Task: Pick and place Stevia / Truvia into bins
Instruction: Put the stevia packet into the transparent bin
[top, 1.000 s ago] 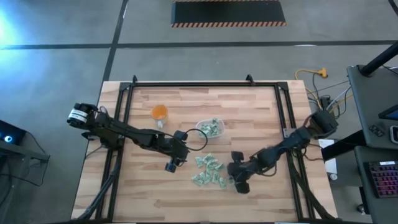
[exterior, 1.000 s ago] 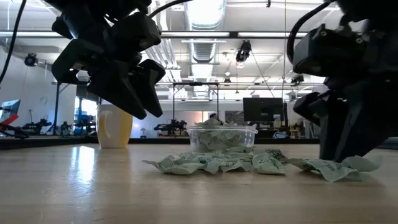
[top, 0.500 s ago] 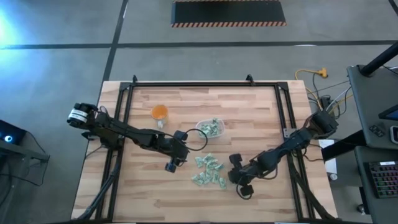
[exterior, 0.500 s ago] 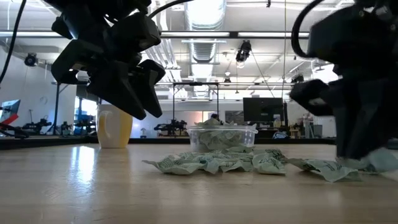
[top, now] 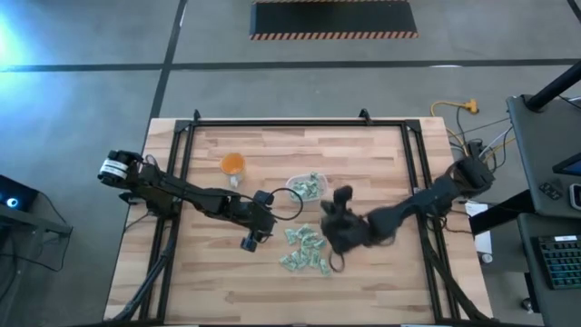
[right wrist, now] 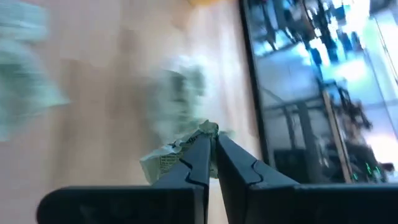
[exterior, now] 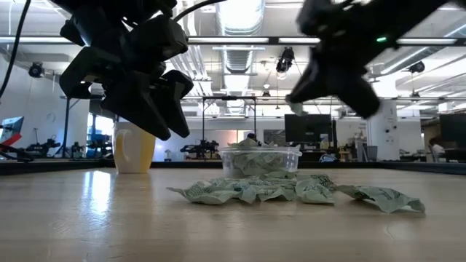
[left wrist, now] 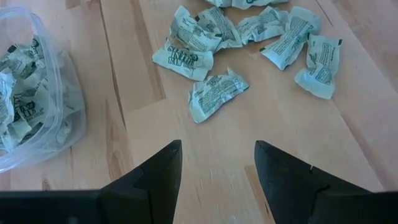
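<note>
Right gripper (right wrist: 211, 146) is pinched shut on one packet (right wrist: 171, 155), only by a crumpled edge, so a quick swing to the tub (top: 307, 187) near frame centre could shake it loose. The packet's long axis runs sideways across the fingers. Left gripper (left wrist: 217, 165) hangs with fingers apart beside the loose pile (top: 305, 248).

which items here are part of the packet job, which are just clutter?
Job:
- green-and-white paper packets loose on the table
- one packet pinched in the right gripper
- clear plastic tub, already holding packets
- left gripper, open, hovering beside the pile

Clutter:
- orange round cup
</note>
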